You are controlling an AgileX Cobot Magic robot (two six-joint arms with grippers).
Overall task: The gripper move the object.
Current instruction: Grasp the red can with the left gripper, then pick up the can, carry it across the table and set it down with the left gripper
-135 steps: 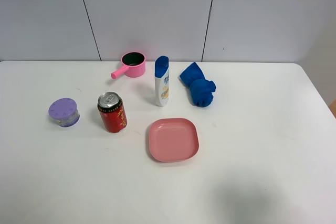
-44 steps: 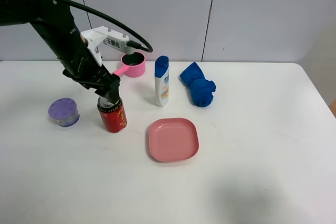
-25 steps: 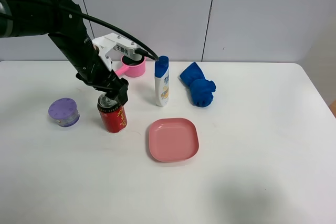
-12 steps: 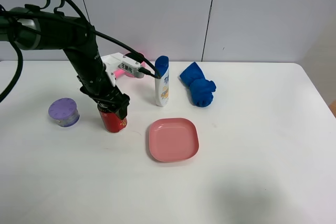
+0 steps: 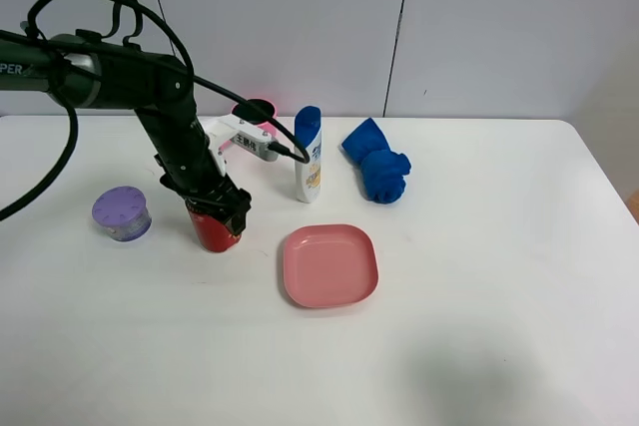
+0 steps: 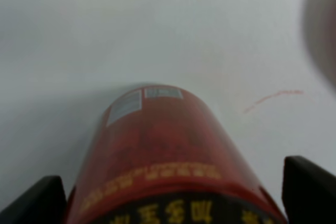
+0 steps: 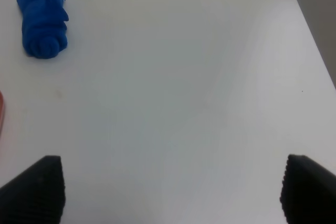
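Observation:
The red can stands upright on the white table, left of the middle. My left gripper has come down over its top, so the silver top is hidden in the high view. In the left wrist view the can fills the space between the two wide-set black fingertips of my left gripper, with the jaws closed on either side of it. My right gripper is open and empty over bare table; it does not show in the high view.
A white shampoo bottle stands just right of the left arm. A pink plate lies to the can's right, a purple jar to its left. A blue cloth and a pink pot lie behind.
The left arm came in from the upper left and lowered its gripper down over the can. The can has stayed in place.

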